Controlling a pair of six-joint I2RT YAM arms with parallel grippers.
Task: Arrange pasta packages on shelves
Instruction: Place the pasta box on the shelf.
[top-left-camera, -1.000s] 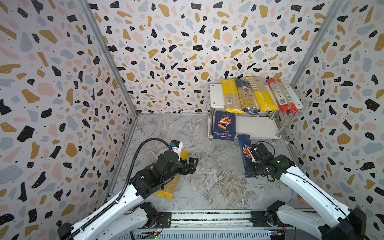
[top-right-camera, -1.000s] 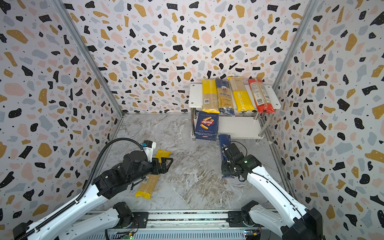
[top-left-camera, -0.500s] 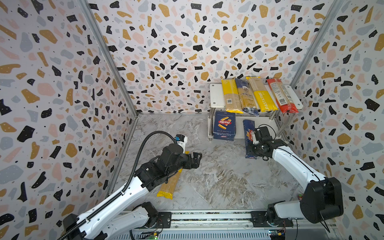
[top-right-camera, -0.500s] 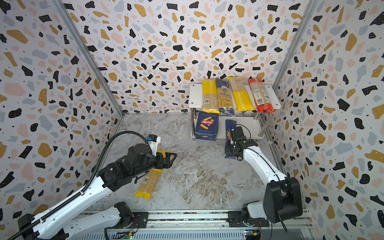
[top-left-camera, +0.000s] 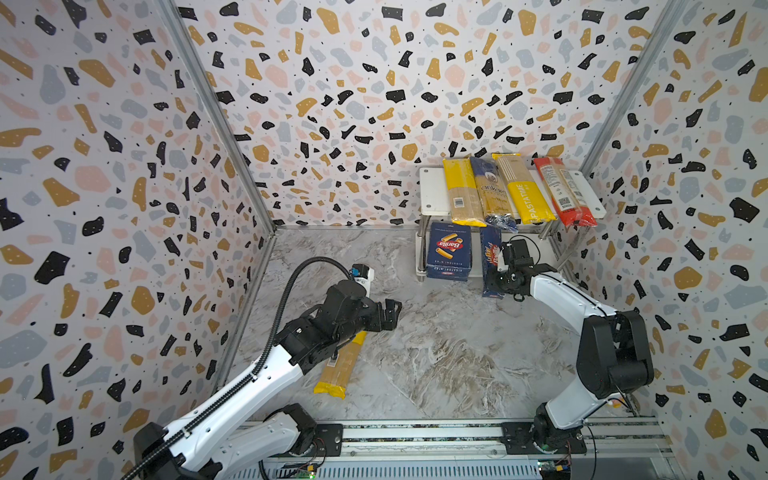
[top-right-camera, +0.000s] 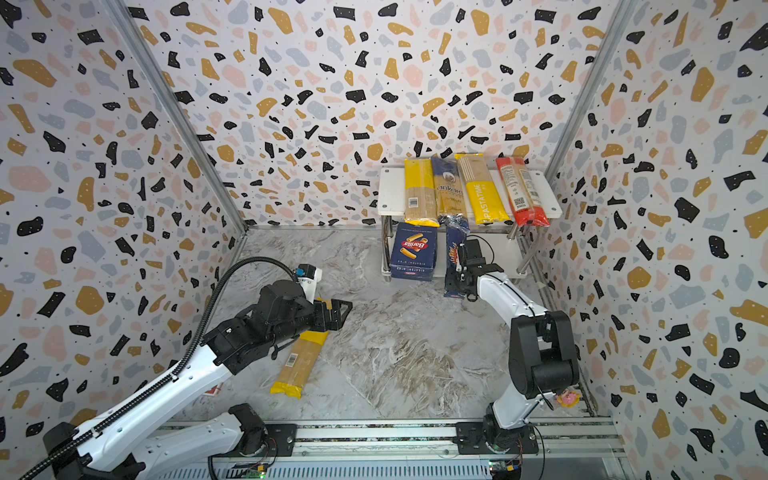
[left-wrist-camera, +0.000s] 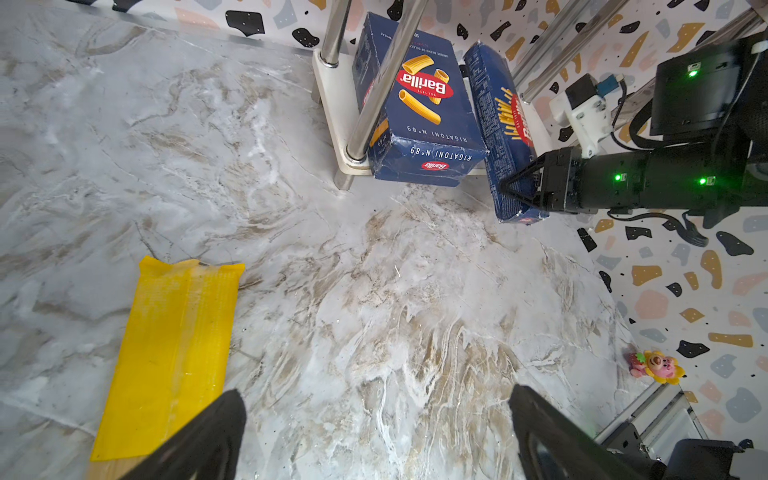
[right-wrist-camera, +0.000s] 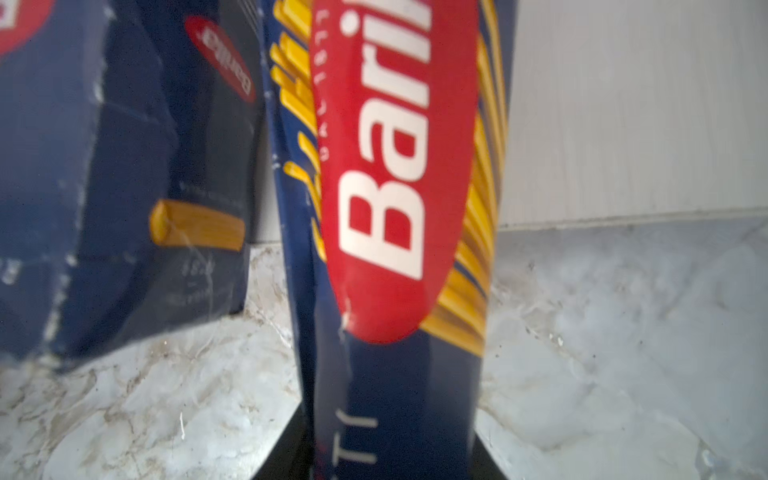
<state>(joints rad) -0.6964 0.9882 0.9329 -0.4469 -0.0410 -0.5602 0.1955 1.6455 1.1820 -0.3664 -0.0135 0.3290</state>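
Note:
The shelves (top-left-camera: 432, 193) (top-right-camera: 388, 193) stand at the back right. Several long spaghetti bags lie across the top board: yellow (top-left-camera: 461, 191), dark blue (top-left-camera: 492, 195), yellow (top-left-camera: 523, 195), red (top-left-camera: 563, 193). On the lower board sits the wide rigatoni box (top-left-camera: 449, 251) (left-wrist-camera: 419, 112). My right gripper (top-left-camera: 496, 277) (right-wrist-camera: 390, 457) is shut on the slim Barilla box (top-left-camera: 490, 257) (right-wrist-camera: 399, 166), whose far end reaches in beside the rigatoni box. Another yellow bag (top-left-camera: 338, 365) (left-wrist-camera: 174, 353) lies on the floor under my left gripper (top-left-camera: 392, 313) (left-wrist-camera: 374, 436), which is open and holds nothing.
A small pink toy (top-right-camera: 567, 398) (left-wrist-camera: 656, 368) lies by the right wall near the front rail (top-left-camera: 415, 432). A flat red card (top-right-camera: 216, 390) peeks out under the left arm. Patterned walls close in three sides.
My right gripper has carried the slim Barilla box in to the lower shelf, beside the rigatoni box. The left gripper has drifted toward the back above the yellow bag.

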